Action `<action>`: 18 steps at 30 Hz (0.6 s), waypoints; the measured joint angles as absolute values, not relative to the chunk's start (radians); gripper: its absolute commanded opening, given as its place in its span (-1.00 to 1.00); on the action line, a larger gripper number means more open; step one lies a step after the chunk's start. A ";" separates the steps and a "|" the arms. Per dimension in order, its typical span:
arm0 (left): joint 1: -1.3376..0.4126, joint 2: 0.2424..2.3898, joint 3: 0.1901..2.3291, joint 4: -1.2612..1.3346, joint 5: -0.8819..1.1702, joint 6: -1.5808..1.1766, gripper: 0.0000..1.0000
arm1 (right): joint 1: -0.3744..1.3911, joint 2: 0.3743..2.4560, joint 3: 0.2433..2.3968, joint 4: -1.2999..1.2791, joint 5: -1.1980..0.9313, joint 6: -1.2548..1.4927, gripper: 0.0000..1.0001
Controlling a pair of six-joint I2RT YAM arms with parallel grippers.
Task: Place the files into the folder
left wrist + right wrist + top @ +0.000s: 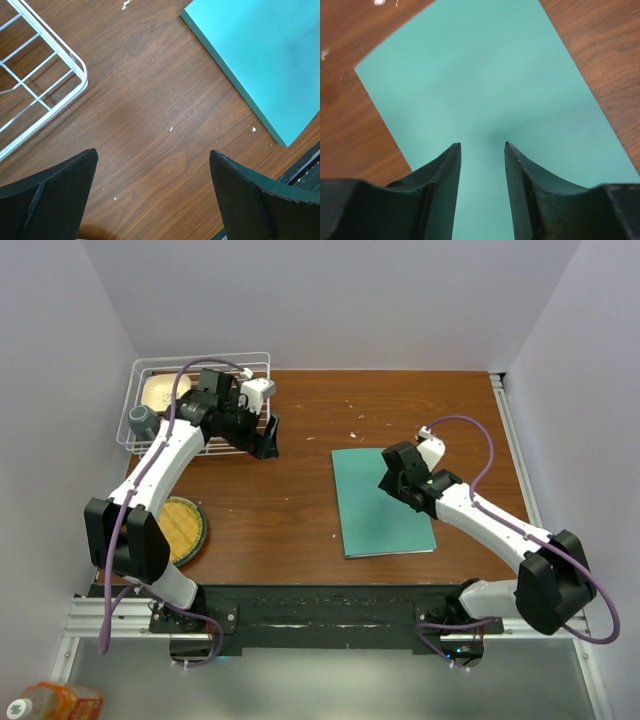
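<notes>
The folder (385, 502) lies flat and closed on the desk (290, 490), right of centre, its teal cover facing up and its long sides running away from me. No files show in any view. I cannot tell whether sheets already sit under the cover.

My right hand (390, 483) is over the folder's middle. In the right wrist view, the cover (485, 90) fills the picture beneath the two dark fingers. As I judge it, the step in hand is working on the cover. To lift it, I would move the hand off the middle to a free long edge. There I would bring one fingertip in low and shallow under the top leaf only. The card is thin and will likely slide on the wood, so I would go slowly and keep the downward pressure light.

The right hand (482, 145) is partly apart, with a narrow gap between its tips and nothing in that gap. A soft shadow lies just ahead of the tips, but they are still well above the cover. They do not touch it.

My left hand (268, 435) hangs well apart from the folder, at the rear left beside a white wire basket (200, 370). In the left wrist view, that hand (154, 152) is spread wide over bare wood and holds nothing. The basket's corner (75, 60) is on one side and the folder's edge (260, 60) on the other.
</notes>
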State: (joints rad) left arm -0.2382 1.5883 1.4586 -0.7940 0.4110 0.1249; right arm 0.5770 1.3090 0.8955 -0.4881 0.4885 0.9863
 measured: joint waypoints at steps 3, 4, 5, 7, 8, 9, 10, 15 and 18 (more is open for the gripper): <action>-0.238 1.558 1.405 -0.786 0.415 0.135 1.00 | 0.579 1.299 0.873 -0.445 0.439 0.877 0.49; -0.238 1.544 1.386 -0.783 0.416 0.140 1.00 | 0.580 1.289 0.869 -0.428 0.415 0.838 0.60; -0.238 1.525 1.358 -0.772 0.415 0.145 1.00 | 0.582 1.279 0.868 -0.416 0.396 0.806 0.66; -0.238 1.482 1.299 -0.752 0.414 0.157 1.00 | 0.583 1.248 0.868 -0.390 0.356 0.731 0.67; -0.238 1.454 1.261 -0.730 0.411 0.161 1.00 | 0.583 1.232 0.869 -0.384 0.339 0.697 0.67; -0.238 1.428 1.227 -0.717 0.406 0.165 1.00 | 0.582 1.217 0.869 -0.382 0.319 0.669 0.66; -0.238 1.404 1.196 -0.700 0.401 0.169 1.00 | 0.583 1.202 0.869 -0.381 0.305 0.640 0.67; -0.238 1.357 1.118 -0.648 0.375 0.168 1.00 | 0.583 1.122 0.862 -0.380 0.241 0.542 0.69; -0.238 1.359 1.114 -0.643 0.335 0.161 1.00 | 0.582 1.051 0.841 -0.378 0.215 0.503 0.70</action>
State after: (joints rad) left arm -0.2382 1.3594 1.1145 -0.6430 0.3347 0.1612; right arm 0.5823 1.0512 0.8413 -0.3782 0.2150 0.5030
